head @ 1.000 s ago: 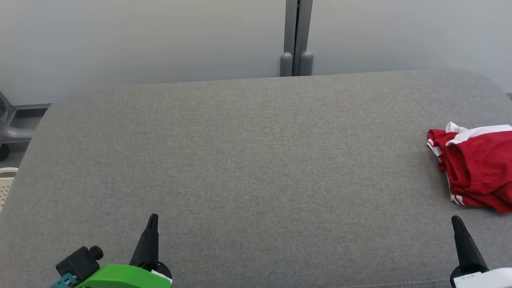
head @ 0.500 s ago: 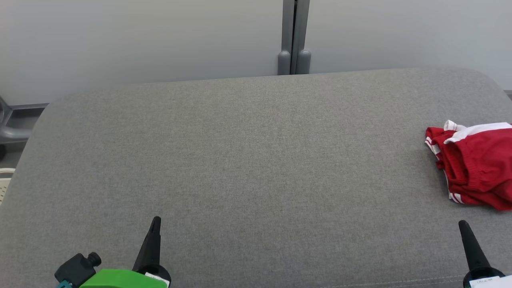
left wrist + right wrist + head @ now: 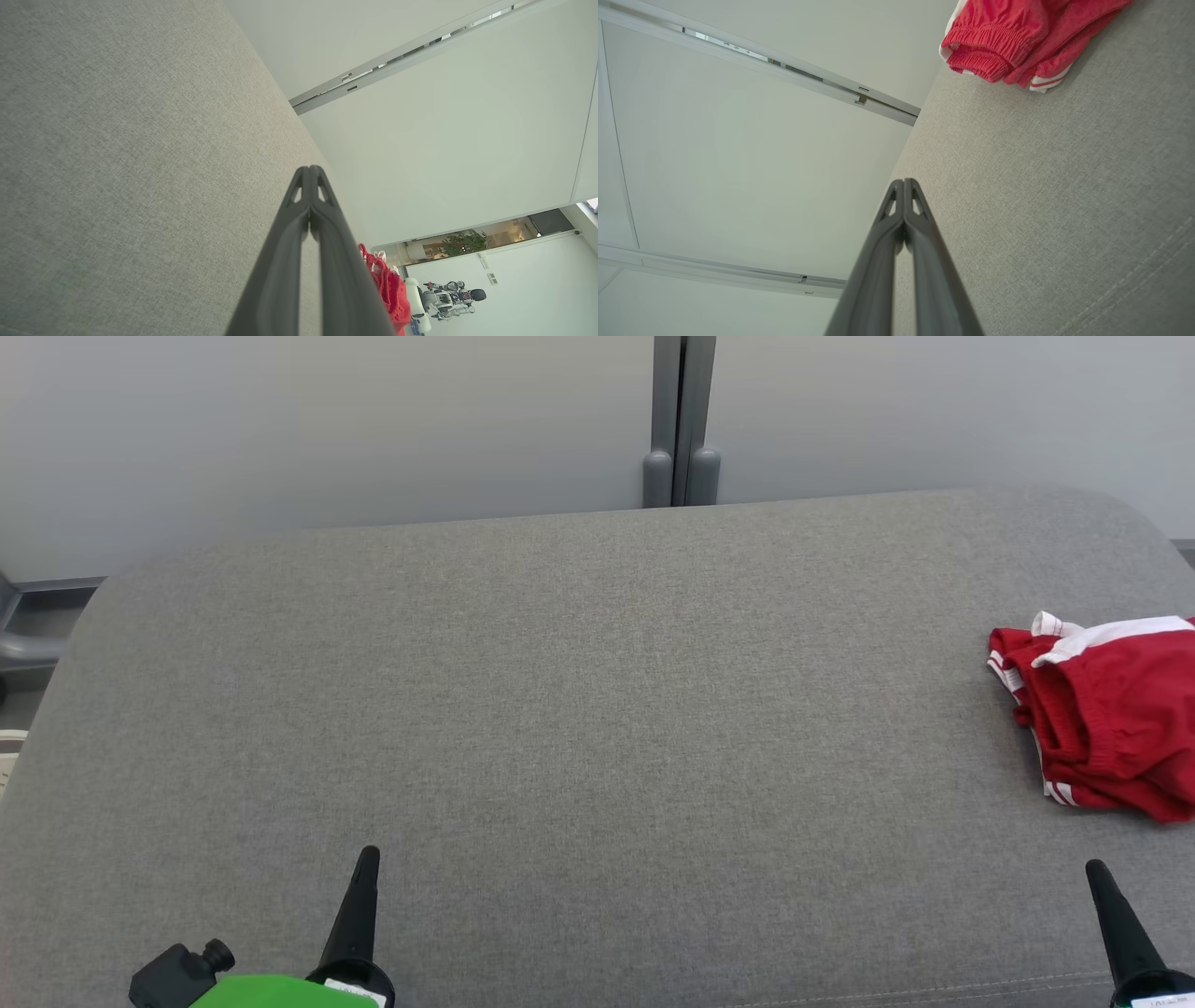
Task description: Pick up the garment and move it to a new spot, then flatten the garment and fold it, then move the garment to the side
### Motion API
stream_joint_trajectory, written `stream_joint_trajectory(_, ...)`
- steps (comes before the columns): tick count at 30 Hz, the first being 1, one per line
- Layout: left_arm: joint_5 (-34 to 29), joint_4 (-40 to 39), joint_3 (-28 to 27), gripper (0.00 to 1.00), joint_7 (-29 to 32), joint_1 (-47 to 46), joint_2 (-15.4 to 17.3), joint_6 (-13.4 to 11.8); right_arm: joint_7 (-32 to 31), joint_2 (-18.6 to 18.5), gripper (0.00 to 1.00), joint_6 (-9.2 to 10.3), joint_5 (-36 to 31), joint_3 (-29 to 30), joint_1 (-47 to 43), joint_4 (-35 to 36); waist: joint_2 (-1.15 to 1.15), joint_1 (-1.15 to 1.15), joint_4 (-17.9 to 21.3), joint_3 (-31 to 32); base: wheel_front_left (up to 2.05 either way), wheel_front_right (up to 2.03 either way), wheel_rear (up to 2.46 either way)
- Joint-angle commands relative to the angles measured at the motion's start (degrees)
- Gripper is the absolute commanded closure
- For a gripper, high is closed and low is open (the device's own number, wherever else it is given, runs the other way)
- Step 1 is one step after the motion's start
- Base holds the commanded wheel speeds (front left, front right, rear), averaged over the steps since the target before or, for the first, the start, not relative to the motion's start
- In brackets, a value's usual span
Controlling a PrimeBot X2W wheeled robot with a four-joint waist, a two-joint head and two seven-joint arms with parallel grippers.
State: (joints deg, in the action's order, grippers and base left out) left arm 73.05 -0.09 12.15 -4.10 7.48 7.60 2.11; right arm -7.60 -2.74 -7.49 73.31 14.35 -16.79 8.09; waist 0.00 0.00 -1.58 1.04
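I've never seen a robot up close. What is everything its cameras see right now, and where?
grey fabric-covered padded surface: one, grey, spanning the head view.
red fabric garment with white trim: one, red and white, folded near the surface's right end.
pale wall panels: two, off-white, behind the surface.
grey metal post: one, grey, between the panels.
green leafy plant: one, green, far off in the left wrist view.
green plastic cover: one, green, on the left arm.
left pincer: one, black, shut, lower left over bare fabric.
right pincer: one, black, shut, lower right, apart from the garment.
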Motion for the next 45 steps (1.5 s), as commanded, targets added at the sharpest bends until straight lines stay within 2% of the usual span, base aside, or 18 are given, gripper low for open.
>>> stream_joint_trajectory(1, 1.16, -0.80, -0.52, 1.00, 0.17, 0.22, -0.22, 0.64, -0.46, -0.19, 1.00, -0.02, 1.27, 0.38, -0.47, 0.85, 0.00, 0.00, 0.03, -0.02, 0.00, 0.00, 0.00)
stream_joint_trajectory(45, 16.54, -3.74, -3.98, 1.00, 3.49, 3.92, -4.11, 5.06, -4.65, -0.25, 1.00, -0.01, 23.32, 3.46, -4.08, 2.78, 0.00, 0.00, 1.37, -0.99, 0.00, 0.00, 0.00)
